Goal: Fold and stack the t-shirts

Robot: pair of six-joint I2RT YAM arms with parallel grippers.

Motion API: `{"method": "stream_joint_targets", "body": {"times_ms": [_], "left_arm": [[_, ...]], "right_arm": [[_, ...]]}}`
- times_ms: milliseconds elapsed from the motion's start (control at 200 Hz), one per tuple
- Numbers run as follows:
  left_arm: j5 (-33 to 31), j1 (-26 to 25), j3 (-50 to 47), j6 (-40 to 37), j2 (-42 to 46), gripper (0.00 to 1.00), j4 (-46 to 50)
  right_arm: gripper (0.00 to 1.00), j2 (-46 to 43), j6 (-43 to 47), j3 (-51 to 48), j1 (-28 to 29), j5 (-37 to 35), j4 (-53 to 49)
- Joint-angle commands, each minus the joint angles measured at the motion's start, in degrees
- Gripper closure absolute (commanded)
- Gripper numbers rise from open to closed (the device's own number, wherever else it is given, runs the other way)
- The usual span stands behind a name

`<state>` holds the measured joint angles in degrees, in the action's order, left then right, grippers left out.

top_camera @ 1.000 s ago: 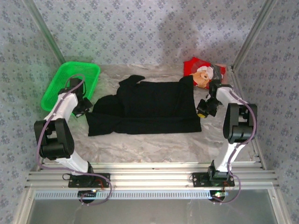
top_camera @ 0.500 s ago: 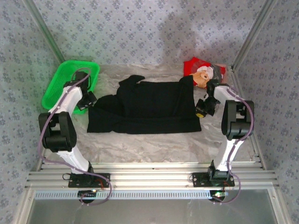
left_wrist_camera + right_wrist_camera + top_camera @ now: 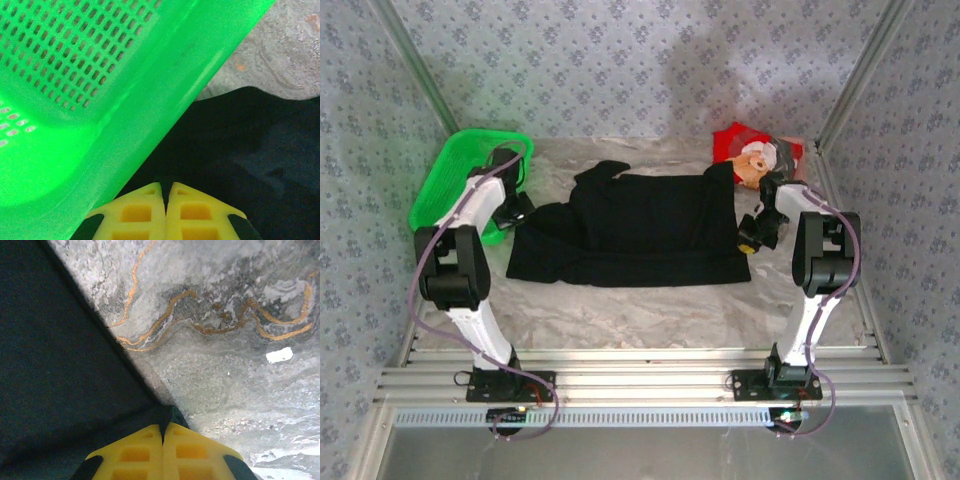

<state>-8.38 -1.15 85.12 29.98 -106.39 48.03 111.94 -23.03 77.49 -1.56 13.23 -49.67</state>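
**Surroundings.** The green mesh basket sits at the far left of the marbled table. Its sloped wall stands just beside the left gripper and crowds that gripper's left side in the left wrist view. The table on the right is bare next to the right gripper, apart from orange veining and 1 small white patch.

**Task items.** The black t-shirt lies spread across the centre of the table between the 2 grippers. The red t-shirt, showing its bear print, lies bunched at the far right corner, touching the black t-shirt's far right edge.

**Grippers.**
- **Left:** the 2 yellow fingers are pressed together over black cloth at the t-shirt's left edge. Whether cloth is caught between them cannot be told.
- **Right:** the fingers are pressed together with a tuck of black cloth pinched at their tips, at the t-shirt's right edge.

**Change since earlier frames.**
- The left arm has swung toward the far side, and its gripper now sits closer to the basket.
- The black t-shirt's left edge has drawn in slightly.
- The right elbow has shifted a little leftward.
- The basket and the red t-shirt are unmoved.
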Motion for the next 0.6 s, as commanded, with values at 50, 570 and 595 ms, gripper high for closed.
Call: {"method": "stream_joint_targets", "body": {"times_ms": [50, 570, 595], "left_arm": [[-0.5, -0.4, 5.1, -1.9, -3.1, 1.0, 1.4], [11.8, -1.5, 11.4, -0.9, -0.5, 0.29, 1.3], [13.4, -1.6, 11.2, -0.5, 1.2, 0.18, 1.2]], "right_arm": [[1.0, 1.9, 0.4, 2.0, 0.4, -1.4, -1.0], [0.55, -2.1, -0.1, 1.6, 0.2, -0.5, -0.4], [0.5, -3.6, -0.1, 1.5, 0.2, -0.2, -0.3]]}}
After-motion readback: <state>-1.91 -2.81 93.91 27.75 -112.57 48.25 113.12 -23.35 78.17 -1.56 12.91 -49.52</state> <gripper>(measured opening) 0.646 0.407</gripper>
